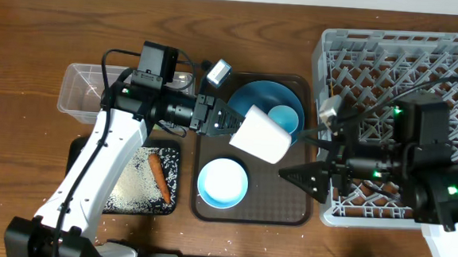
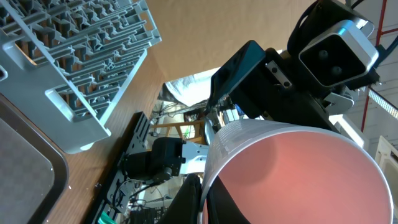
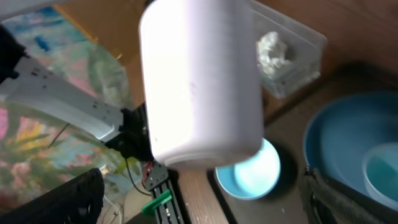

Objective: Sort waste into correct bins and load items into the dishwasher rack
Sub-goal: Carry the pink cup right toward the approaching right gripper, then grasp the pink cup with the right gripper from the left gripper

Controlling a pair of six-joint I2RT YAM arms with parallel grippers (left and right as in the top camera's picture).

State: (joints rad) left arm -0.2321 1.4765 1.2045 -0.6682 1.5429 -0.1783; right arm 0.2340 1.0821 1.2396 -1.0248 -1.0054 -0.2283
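Handover seems to be the step in hand. Highest above the table, at the centre of the overhead view, the small white-pink cup (image 1: 260,134) hangs in the air over the brown tray (image 1: 299,216). The left gripper (image 1: 228,122) pinches it at the rim, with the jaws pressed together on the wall. The cup lies almost on its side. Its long axis runs from upper left to lower right, the pink mouth turned to the left arm and the closed white base pointing to lower right. Just beyond this base, and apart from it, the right gripper (image 1: 296,174) stands with its jaws spread wide. To do this well, I judge, the right jaws should come around the white body near the base, square to the axis, and close firmly before the left lets go, because the smooth round wall could slip. Below, on the tray, lie the light-blue bowl (image 1: 222,182) and the dark-blue plate (image 1: 255,94). Farther, at the right edge, stands the dishwasher rack (image 1: 456,55).
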